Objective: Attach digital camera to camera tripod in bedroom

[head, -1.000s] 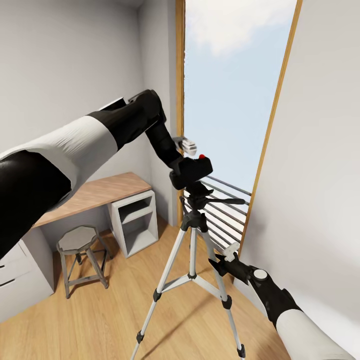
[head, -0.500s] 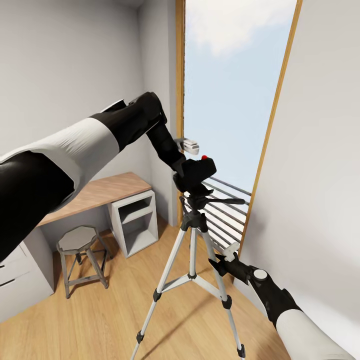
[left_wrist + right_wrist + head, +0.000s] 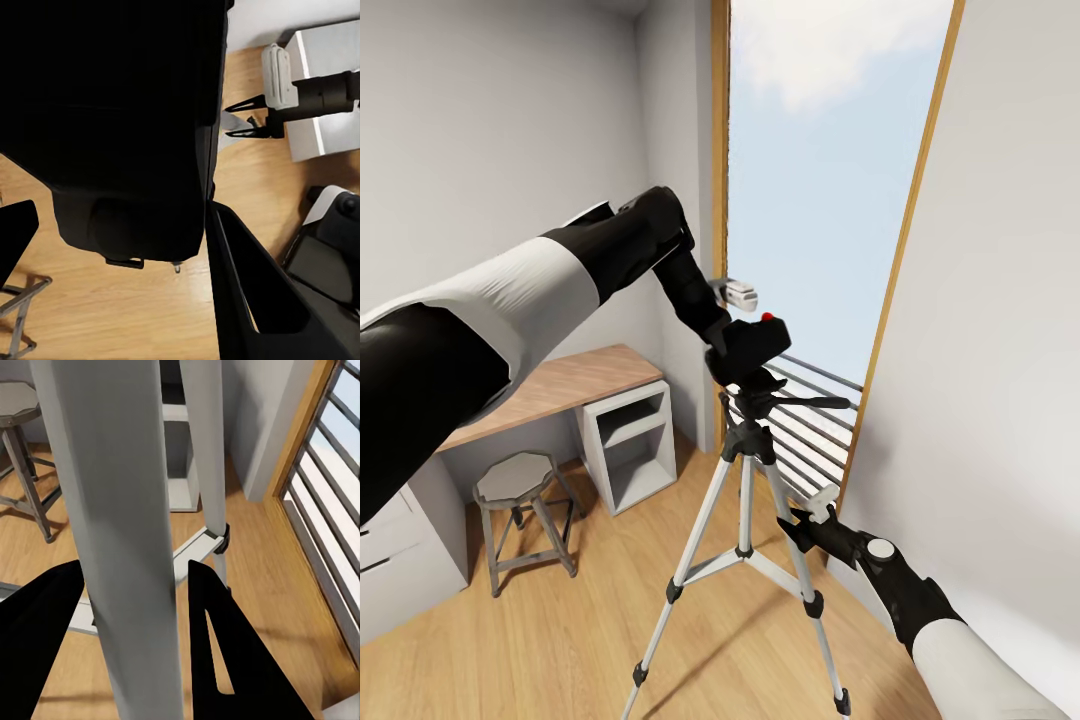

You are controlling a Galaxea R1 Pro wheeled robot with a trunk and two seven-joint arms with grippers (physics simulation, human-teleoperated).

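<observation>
While the left hand (image 3: 732, 330) is gripping the digital camera (image 3: 758, 342) atop the camera tripod (image 3: 745, 470) | right hand (image 3: 127, 607) is clasping a tripod leg (image 3: 120, 525).

Matte-black digital camera (image 3: 752, 342); silvery metal camera tripod (image 3: 743, 520) legs.

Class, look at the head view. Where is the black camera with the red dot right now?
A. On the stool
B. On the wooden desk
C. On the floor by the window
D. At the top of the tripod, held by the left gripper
D: the camera sits at the tripod head, with the left gripper on it.
</observation>
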